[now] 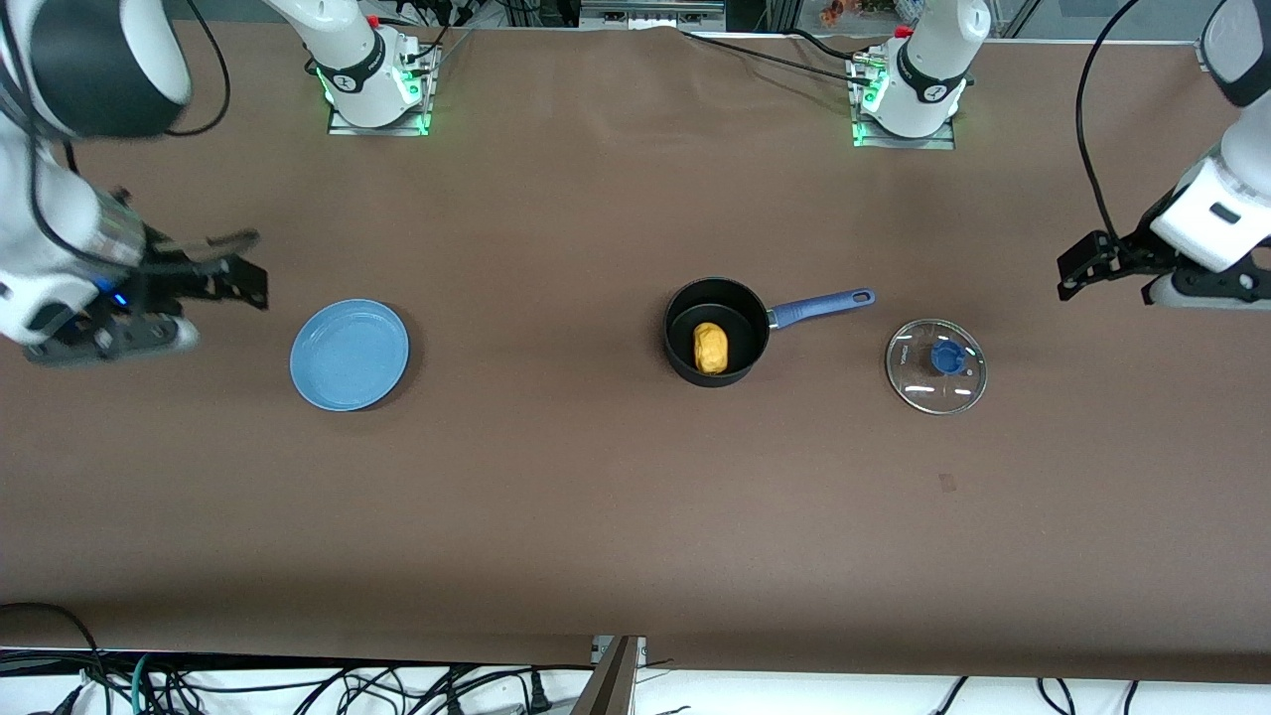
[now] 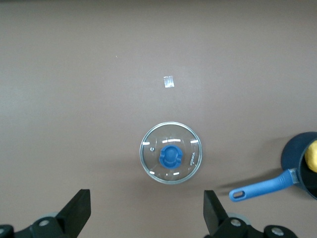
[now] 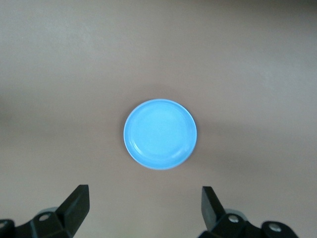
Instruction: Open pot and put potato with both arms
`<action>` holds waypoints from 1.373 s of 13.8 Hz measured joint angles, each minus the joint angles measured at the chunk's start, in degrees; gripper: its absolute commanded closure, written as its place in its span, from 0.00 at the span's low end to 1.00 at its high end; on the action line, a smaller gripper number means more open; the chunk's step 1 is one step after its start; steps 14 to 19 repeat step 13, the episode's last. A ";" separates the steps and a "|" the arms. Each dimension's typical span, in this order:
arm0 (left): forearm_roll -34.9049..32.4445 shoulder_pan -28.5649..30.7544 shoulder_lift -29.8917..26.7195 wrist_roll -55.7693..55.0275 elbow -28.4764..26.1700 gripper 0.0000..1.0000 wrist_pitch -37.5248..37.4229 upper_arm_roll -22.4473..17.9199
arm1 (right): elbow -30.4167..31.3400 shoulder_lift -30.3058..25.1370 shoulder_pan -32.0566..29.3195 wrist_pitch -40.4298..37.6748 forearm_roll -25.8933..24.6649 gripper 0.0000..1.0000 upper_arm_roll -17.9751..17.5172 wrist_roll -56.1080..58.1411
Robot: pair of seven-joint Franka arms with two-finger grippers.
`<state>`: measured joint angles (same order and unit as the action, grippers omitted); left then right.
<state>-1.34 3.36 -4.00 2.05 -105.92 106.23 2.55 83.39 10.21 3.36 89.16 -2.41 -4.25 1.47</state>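
The black pot (image 1: 685, 348) stands open mid-table, its blue handle (image 1: 822, 306) pointing toward the left arm's end. The yellow potato (image 1: 710, 348) lies inside it. The glass lid (image 1: 936, 364) with its blue knob lies flat on the table beside the handle's tip. My left gripper (image 1: 1077, 266) is open and empty, up over the table at the left arm's end, apart from the lid. Its wrist view shows the lid (image 2: 171, 153), the pot's edge (image 2: 292, 154), the potato (image 2: 312, 154) and the open gripper (image 2: 147, 210). My right gripper (image 1: 253, 268) is open and empty at the right arm's end.
A flat light-blue plate (image 1: 350, 355) lies toward the right arm's end and holds nothing. It also shows in the right wrist view (image 3: 160, 134) past the open right gripper (image 3: 143, 206). A small tape mark (image 1: 947, 483) is on the brown tabletop (image 1: 556, 497).
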 measured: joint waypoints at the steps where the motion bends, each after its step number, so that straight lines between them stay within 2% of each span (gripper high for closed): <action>1: 0.00 0.00 -0.74 0.00 0.29 0.00 -1.71 -0.18 | 1.43 -2.18 -0.45 -0.60 -0.02 0.00 0.02 0.00; 6: 0.00 -0.01 -1.45 -0.06 2.98 0.00 -6.08 -0.46 | 3.56 -7.88 -3.36 -1.40 -0.10 0.00 2.33 0.48; 11: 0.00 -0.05 -1.44 -0.54 3.42 0.00 -6.24 -0.28 | 6.17 -8.38 -3.31 -2.52 0.44 0.00 2.36 -2.41; 19: 0.00 -0.04 -1.44 -0.60 3.78 0.00 -6.51 -0.29 | 6.33 -8.57 -3.29 -3.00 0.44 0.00 2.29 -2.68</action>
